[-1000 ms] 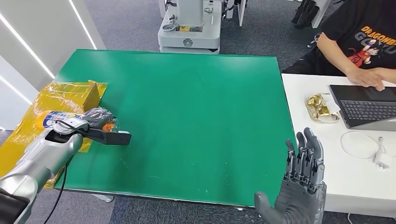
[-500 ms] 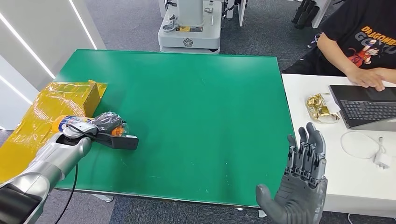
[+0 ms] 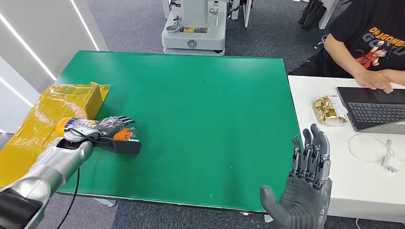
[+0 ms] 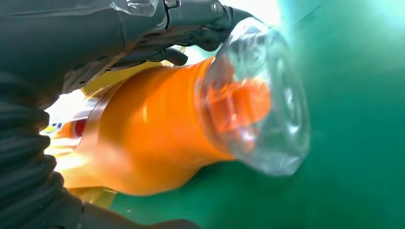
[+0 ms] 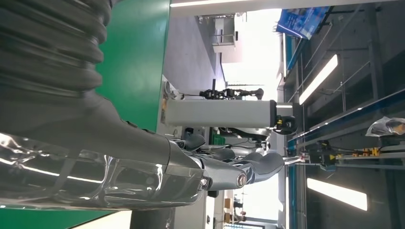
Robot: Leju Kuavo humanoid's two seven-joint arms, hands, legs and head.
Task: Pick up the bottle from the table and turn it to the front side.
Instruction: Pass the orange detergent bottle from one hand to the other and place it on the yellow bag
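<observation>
Bottle: an orange bottle (image 3: pixel 90 128) with a blue-and-white label lies on its side at the left edge of the green table (image 3: pixel 200 105), its clear, bulbous end (image 4: pixel 258 105) toward the table's middle.
Bottle contact: the left wrist view shows the opaque orange body and the clear end close over the green surface.
Left hand: the left hand (image 3: pixel 112 128) is open around the bottle, dark fingers (image 3: pixel 119 120) draped over its upper side, the thumb on the other side.
Left arm: silver forearm comes in from the lower left corner, a black cable hanging off the table edge beneath it.
Right hand: the right hand (image 3: pixel 308 176) is held upright off the near right edge of the table, palm bare, fingers straight and apart, grasping nothing.
Yellow box: a yellow, film-wrapped cardboard box (image 3: pixel 62 102) lies just behind the bottle at the table's left edge.
White desk: a white desk (image 3: pixel 363 186) adjoins the table on the right, bearing a laptop (image 3: pixel 375 107), a gold wrapper (image 3: pixel 327 109) and a white cable (image 3: pixel 372 148).
Person: a person in a black printed T-shirt (image 3: pixel 370 33) sits at the desk, one hand on the laptop.
Background: a white machine base (image 3: pixel 193 28) stands beyond the far edge.
</observation>
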